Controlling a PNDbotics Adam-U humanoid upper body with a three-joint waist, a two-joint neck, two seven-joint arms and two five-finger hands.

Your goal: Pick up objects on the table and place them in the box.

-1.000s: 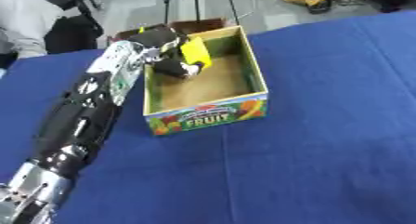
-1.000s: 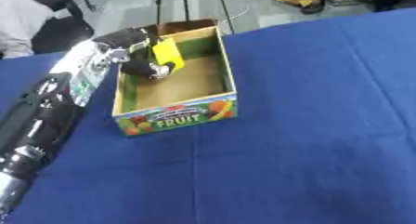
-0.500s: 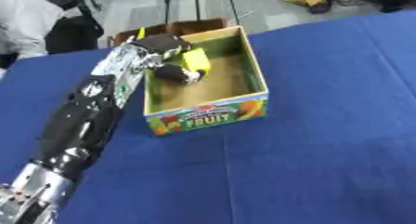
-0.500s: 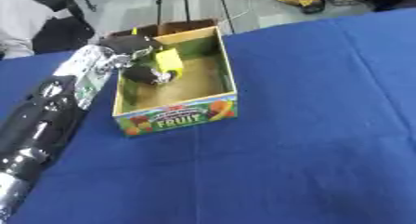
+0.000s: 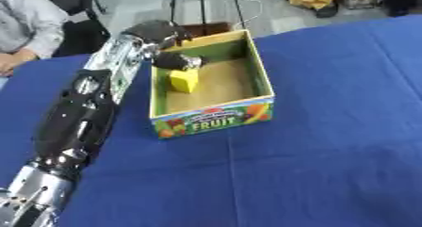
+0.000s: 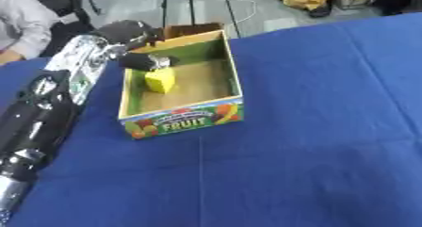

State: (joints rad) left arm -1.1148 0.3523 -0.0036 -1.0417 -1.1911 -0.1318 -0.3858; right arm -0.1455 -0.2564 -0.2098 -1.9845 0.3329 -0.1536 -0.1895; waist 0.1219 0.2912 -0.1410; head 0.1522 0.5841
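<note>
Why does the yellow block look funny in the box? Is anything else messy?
The yellow block sits inside the fruit box, against its left wall under the left hand, and looks a bit tilted. Nothing else seems spilled or broken; the blue cloth looks tidy.

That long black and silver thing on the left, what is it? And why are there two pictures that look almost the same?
It is a robot's left arm. Its left hand reaches over a cardboard fruit box on a blue table. A yellow block lies inside the box, just below the hand's fingers; whether they touch it cannot be told. The two pictures come from two cameras in the robot's head, like two eyes looking down, so they nearly match. The robot's right hand is not in the pictures.
</note>
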